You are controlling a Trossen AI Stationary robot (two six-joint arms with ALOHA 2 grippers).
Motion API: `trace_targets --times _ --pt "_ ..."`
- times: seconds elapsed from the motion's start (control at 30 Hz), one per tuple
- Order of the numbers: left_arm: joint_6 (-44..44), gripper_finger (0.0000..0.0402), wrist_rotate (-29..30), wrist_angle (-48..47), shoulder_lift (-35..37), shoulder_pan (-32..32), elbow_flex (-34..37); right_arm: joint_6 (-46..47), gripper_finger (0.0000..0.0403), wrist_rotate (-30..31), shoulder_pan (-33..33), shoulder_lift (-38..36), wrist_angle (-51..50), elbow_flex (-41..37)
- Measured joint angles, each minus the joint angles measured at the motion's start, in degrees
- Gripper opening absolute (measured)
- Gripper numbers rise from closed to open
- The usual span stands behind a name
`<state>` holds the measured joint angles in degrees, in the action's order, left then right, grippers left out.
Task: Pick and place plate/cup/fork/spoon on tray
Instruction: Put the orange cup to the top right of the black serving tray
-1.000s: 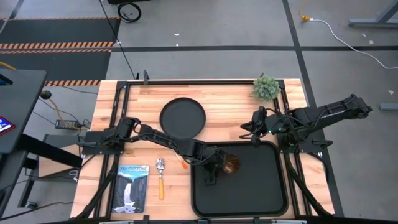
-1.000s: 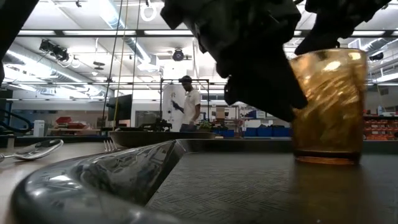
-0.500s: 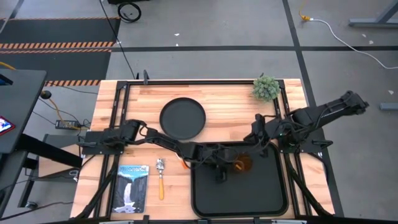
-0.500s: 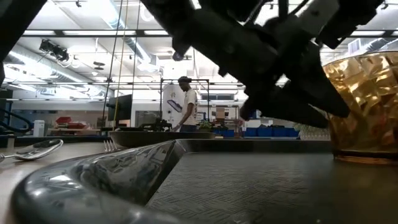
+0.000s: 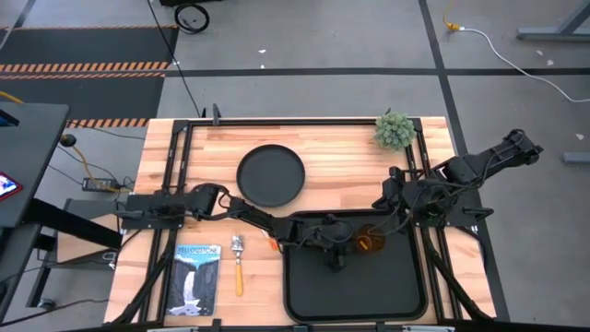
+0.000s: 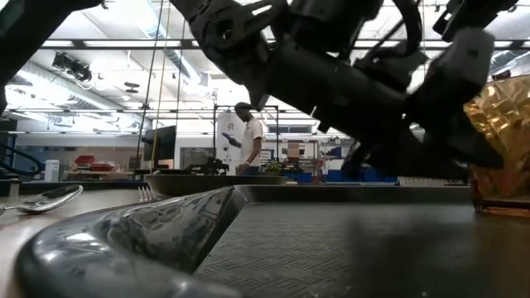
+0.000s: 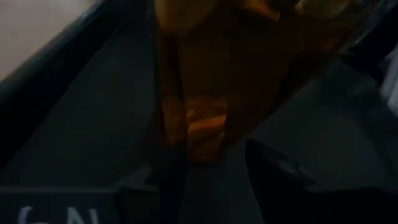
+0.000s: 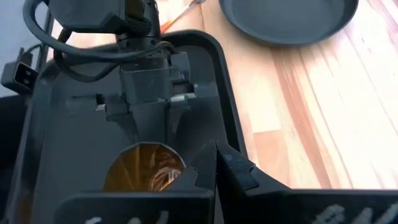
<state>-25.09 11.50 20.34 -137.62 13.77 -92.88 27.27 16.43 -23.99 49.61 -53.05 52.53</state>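
The amber cup (image 5: pixel 369 243) stands upright by its base on the black tray (image 5: pixel 304 297), near the tray's far edge; it also shows in the low view (image 6: pixel 501 141). My left gripper (image 5: pixel 348 243) reaches in from the table's left, its fingers a little apart (image 8: pixel 153 138) at the cup's left side. My right gripper (image 5: pixel 383 219) is shut (image 8: pixel 216 157) above and just beyond the cup's far rim. The round plate (image 5: pixel 270 175) lies on the wood beyond the tray's far left corner, the fork (image 5: pixel 273 243) and the spoon (image 5: pixel 238 263) left of the tray. My left gripper meets the cup's left wall (image 8: pixel 144 149) well below its rim with both fingertips (image 8: pixel 139 134), coming slanting down from the table's left. The cup's wall shows between the fingers. The cup stays upright with its base on the tray floor. My right gripper's tips are well above the cup's rim and do not touch it.
A booklet (image 5: pixel 196 277) lies at the near left and a small plant (image 5: pixel 394 129) stands at the far right. The tray's near half (image 5: pixel 359 290) is bare. A person stands in the room far behind the table (image 6: pixel 248 136).
My left gripper has gone toward the table's right edge, and the cup has slid that way along the tray floor ahead of it, staying upright. My right gripper has come toward the near edge, closer to the cup.
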Motion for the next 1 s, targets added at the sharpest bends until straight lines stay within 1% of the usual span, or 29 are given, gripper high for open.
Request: trace_targets --times 0.17,0.27,0.47,0.53,0.67,0.73,0.83,1.0 --pt "2.1 0.0171 1.6 -1.5 -3.2 0.3 -6.1 0.0 0.0009 0.0 0.0 0.0 -0.5 0.0" --pt "2.2 0.0171 1.8 -3.8 -5.8 0.4 -9.9 0.0 0.0009 0.0 0.0 0.0 -0.5 0.0" --pt "2.3 0.0171 1.8 -4.2 -11.1 0.0 -17.3 0.0 0.0009 0.0 0.0 0.0 -0.9 0.0" --pt "2.4 0.0171 0.0 -6.9 -11.1 0.0 -18.4 0.0 0.0009 0.0 0.0 0.0 -1.2 0.0" --pt "2.8 0.0171 -6.8 -9.9 -10.8 -0.1 -19.9 -0.3 0.0009 0.0 0.0 0.0 -1.2 0.0" --pt "2.8 0.0171 -9.7 -9.9 -10.8 0.2 -21.1 -0.4 0.0009 0.5 0.0 0.0 -1.2 0.0" --pt "3.2 0.0171 -9.7 -9.0 -10.4 0.6 -21.4 -0.4 0.0009 0.9 0.0 0.0 -1.1 0.0" --pt "3.3 0.0171 -6.1 -9.0 -10.6 0.3 -21.3 -0.5 0.0009 1.6 0.0 -0.1 -1.0 0.0"
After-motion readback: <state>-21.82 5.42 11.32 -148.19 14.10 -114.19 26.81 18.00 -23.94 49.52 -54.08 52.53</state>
